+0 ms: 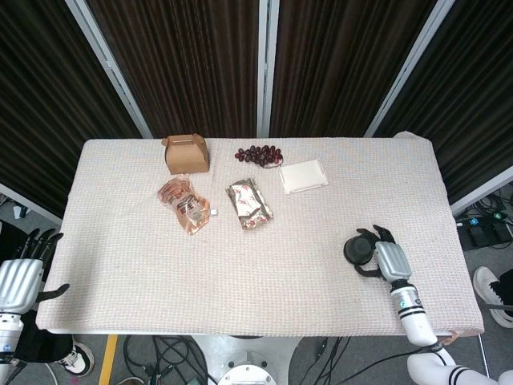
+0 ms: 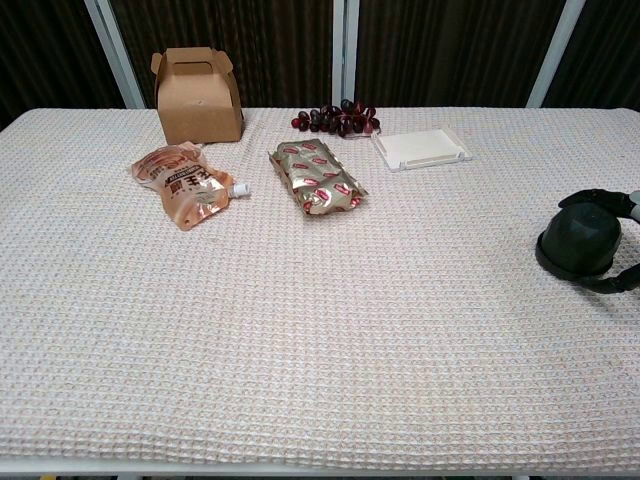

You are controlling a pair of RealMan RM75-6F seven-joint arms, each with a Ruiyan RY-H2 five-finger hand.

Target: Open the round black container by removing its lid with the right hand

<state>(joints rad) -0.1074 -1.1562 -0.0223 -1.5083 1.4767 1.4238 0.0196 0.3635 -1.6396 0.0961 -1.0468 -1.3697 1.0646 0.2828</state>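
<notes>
While the right hand (image 1: 390, 261) wraps its fingers around the black container (image 1: 357, 250) near the table's (image 1: 264, 257) right front edge, grip only the lid (image 2: 587, 227) and lift straight upward. The container sits upright, lid up; being round, it shows no long axis.
</notes>
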